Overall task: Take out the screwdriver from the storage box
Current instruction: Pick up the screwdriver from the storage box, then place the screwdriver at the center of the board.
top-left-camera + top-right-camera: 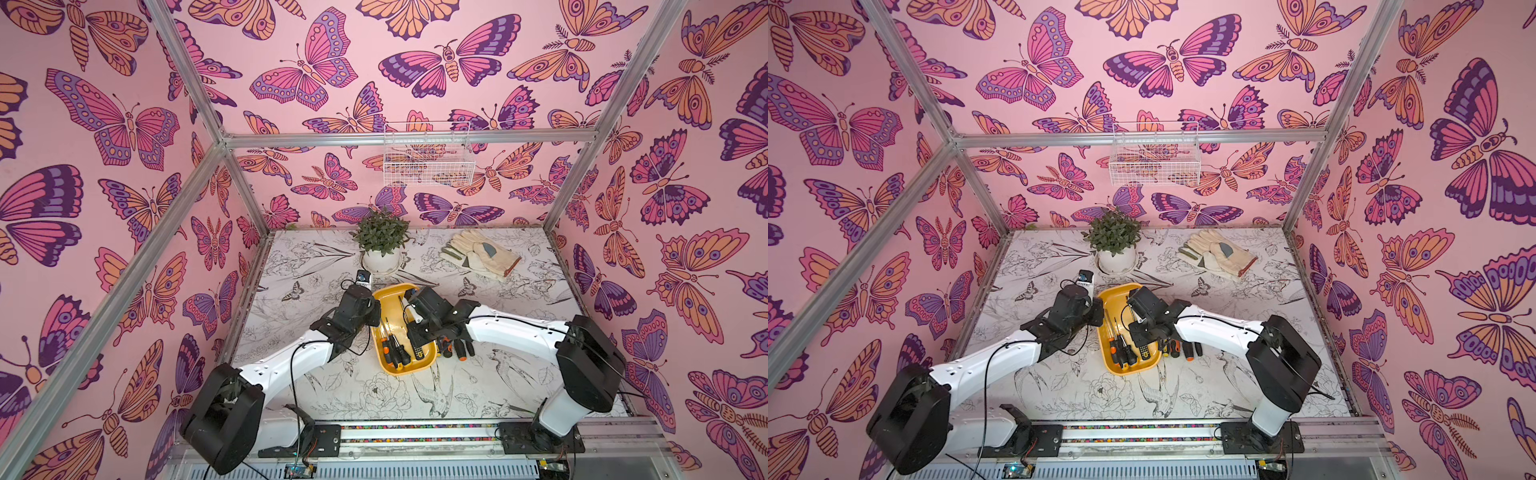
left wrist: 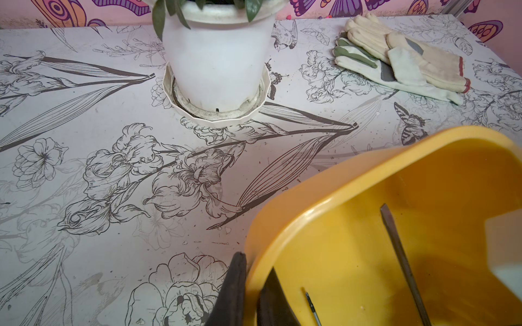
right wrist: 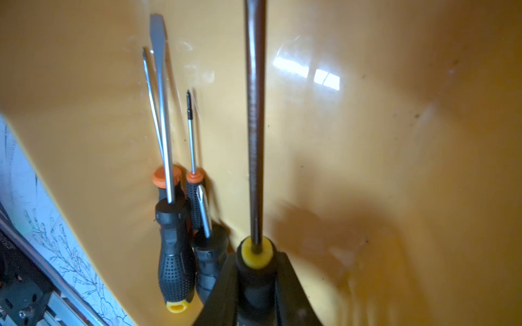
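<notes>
The yellow storage box lies mid-table. My left gripper is shut on the rim of its left wall, one finger outside and one inside. My right gripper reaches down into the box and is shut on the black handle of a screwdriver with a yellow collar. Its long dark shaft points toward the far end. Several other screwdrivers lie together along the left side of the box floor.
Several screwdrivers lie on the table right of the box, under my right forearm. A potted plant stands behind the box, work gloves at back right. A white wire basket hangs on the back wall.
</notes>
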